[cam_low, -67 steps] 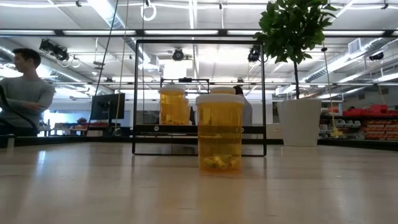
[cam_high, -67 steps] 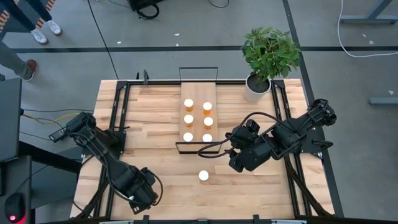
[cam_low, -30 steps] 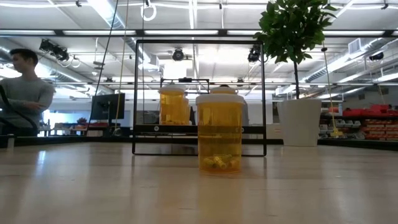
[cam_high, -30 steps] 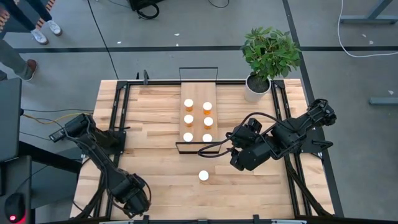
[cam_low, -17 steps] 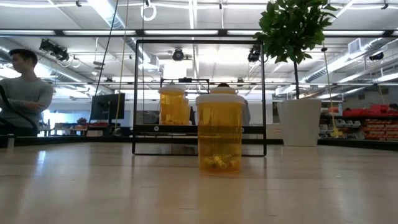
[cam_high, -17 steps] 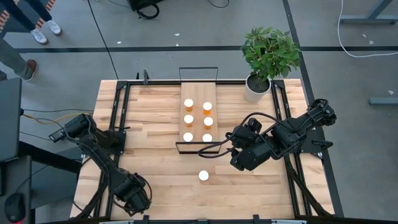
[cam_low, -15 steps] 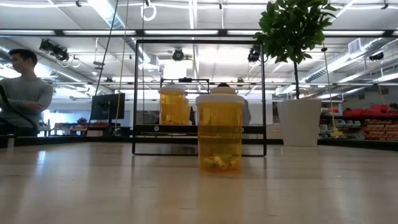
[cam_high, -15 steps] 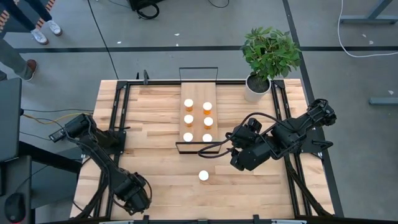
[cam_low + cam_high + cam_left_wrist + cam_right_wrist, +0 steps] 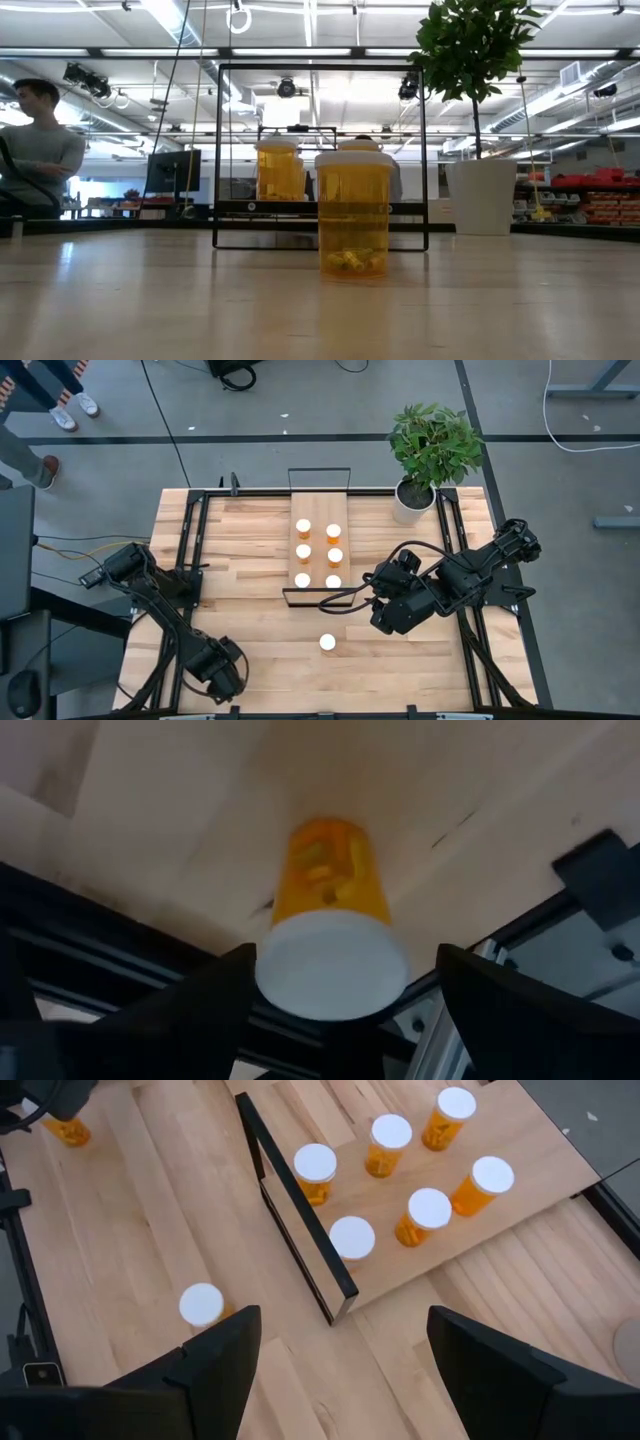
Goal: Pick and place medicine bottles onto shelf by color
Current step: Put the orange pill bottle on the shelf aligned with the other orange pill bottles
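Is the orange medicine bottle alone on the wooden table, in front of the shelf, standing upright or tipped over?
Upright. The orange medicine bottle stands on its base with white cap on top; from above only its round cap shows.

2 dark jointed arms (image 9: pixel 165 622), black cables, broad dark fingers (image 9: pixel 225 1350).

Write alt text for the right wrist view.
Six white-capped orange medicine bottles stand in two rows on a light-wood shelf with a black end frame. A seventh bottle stands alone on the tabletop, just beyond the right end effector's left finger.
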Robot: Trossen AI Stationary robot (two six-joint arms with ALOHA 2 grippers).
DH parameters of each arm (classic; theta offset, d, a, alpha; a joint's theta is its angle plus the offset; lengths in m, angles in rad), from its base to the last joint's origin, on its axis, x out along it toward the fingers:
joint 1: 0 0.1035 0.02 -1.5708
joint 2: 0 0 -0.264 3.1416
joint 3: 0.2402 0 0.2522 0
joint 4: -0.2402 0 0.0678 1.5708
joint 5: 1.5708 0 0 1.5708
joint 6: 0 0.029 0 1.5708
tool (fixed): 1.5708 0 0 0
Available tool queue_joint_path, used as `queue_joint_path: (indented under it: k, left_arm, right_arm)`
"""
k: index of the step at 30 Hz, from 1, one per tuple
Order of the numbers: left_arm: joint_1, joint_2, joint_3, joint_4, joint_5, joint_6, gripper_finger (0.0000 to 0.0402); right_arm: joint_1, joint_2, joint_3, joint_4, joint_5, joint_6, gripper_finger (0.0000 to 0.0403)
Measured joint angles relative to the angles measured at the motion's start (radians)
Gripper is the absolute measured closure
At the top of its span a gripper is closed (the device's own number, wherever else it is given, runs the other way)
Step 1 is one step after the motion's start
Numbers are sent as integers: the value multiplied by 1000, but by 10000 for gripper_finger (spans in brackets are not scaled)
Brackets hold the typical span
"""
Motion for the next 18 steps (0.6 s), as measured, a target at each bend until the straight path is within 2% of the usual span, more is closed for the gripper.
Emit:
queue_joint_path:
  k: [11,18]
  left_arm:
    - [0,0,0,-2,-36,0,86]
    - [1,0,0,-11,-36,-1,105]
  right_arm:
    - [0,0,0,-3,0,0,109]
    - [0,0,0,-3,0,0,109]
